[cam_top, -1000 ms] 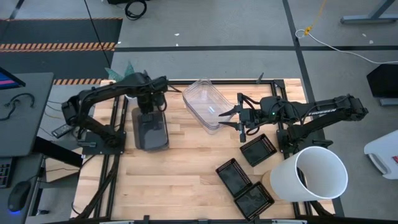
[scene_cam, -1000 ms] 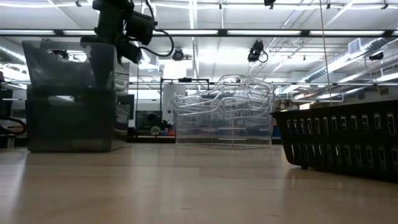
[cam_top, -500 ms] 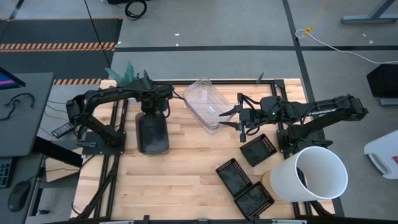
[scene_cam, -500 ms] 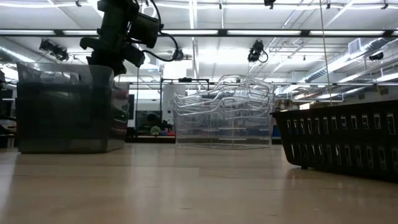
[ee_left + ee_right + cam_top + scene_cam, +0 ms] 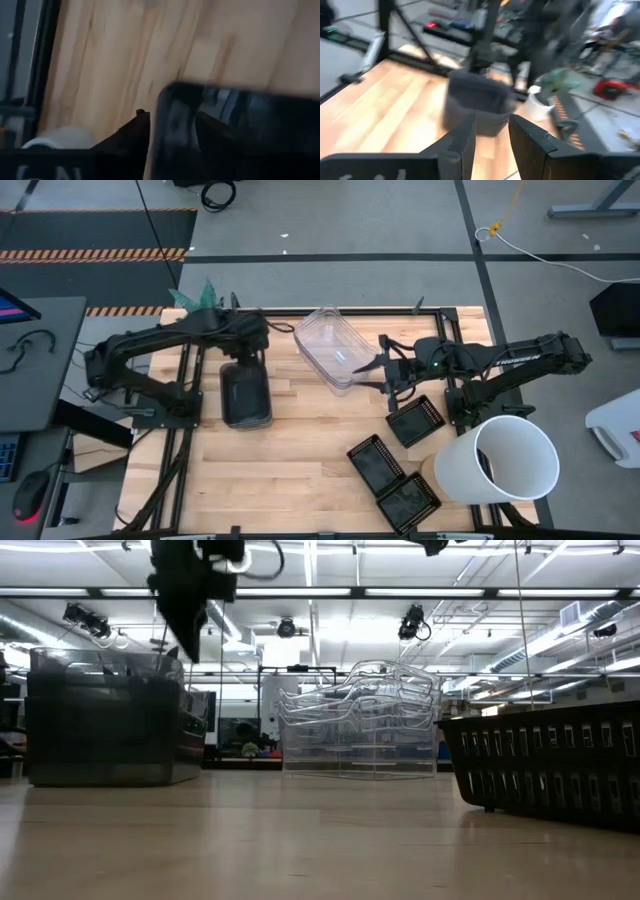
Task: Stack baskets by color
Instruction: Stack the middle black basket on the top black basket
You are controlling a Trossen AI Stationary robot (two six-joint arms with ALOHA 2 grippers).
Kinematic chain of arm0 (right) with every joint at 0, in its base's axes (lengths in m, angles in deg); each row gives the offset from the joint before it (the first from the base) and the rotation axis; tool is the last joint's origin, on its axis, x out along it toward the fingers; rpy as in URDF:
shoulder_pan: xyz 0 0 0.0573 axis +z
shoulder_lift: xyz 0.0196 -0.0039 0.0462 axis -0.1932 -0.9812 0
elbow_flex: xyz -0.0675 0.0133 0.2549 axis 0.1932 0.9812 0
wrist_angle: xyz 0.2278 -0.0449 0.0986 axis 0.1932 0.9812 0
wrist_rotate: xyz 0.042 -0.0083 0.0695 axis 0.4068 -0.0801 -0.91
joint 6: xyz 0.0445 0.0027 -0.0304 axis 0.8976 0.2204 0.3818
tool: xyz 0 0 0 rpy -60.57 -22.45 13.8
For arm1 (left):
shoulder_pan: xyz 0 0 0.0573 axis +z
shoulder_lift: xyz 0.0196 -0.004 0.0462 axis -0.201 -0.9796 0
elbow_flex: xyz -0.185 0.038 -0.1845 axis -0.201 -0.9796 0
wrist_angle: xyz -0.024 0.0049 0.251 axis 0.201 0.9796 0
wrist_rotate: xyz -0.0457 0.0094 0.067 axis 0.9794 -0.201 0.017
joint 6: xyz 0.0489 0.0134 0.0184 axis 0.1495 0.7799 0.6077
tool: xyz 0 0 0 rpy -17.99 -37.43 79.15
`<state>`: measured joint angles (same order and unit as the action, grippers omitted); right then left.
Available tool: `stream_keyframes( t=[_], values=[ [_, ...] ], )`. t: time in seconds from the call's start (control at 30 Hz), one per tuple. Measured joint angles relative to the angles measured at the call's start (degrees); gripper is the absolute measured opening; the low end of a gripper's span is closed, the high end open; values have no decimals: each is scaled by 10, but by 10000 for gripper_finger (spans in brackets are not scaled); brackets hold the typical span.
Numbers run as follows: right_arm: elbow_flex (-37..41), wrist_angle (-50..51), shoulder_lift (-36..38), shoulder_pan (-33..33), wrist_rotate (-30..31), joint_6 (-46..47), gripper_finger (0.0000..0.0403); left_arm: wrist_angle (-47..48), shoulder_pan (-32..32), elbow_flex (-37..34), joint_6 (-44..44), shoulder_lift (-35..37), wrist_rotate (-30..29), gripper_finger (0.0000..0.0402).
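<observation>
text: none legible | labels: none | brands: none | numbers: 0 | signs: none

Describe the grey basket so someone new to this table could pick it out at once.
Start at the wooden table seen from above and go to its left half, in front of the left arm. There the grey basket sits flat on the wood, just under the left claw. It is smoky and see-through, darker than the clear baskets to its right, and solid-walled, unlike the black mesh baskets on the right side.
</observation>
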<state>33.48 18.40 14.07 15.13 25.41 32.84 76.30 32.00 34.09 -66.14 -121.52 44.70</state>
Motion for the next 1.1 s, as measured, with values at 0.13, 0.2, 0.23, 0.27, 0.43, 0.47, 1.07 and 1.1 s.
stream_keyframes(
  t=[0.13, 0.2, 0.23, 0.27, 0.43, 0.47, 1.07, 1.1],
  values=[
    [0, 10, -20, 0, -62, 0, 123, -39, -35, 0, -73, 37, 34, 143],
    [0, 8, -37, 0, -85, 4, 123, -49, -63, 0, -99, 48, 30, 135],
    [0, 5, -47, 0, -91, 4, 123, -61, -79, -5, -108, 52, 23, 132],
    [0, -7, -60, 0, -92, 4, 123, -80, -96, -14, -113, 58, 14, 128],
    [-10, -21, -112, 0, -95, 5, 123, -203, -168, -100, -125, 91, 0, 117],
    [-17, -17, -118, 1, -96, 6, 123, -233, -181, -120, -126, 96, 0, 117],
    [-106, 36, -217, 38, -78, 115, 123, -588, -316, -359, -152, 182, -76, 116],
    [-116, 68, -222, 45, -69, 124, 123, -613, -325, -366, -150, 187, -76, 116]
  ],
)
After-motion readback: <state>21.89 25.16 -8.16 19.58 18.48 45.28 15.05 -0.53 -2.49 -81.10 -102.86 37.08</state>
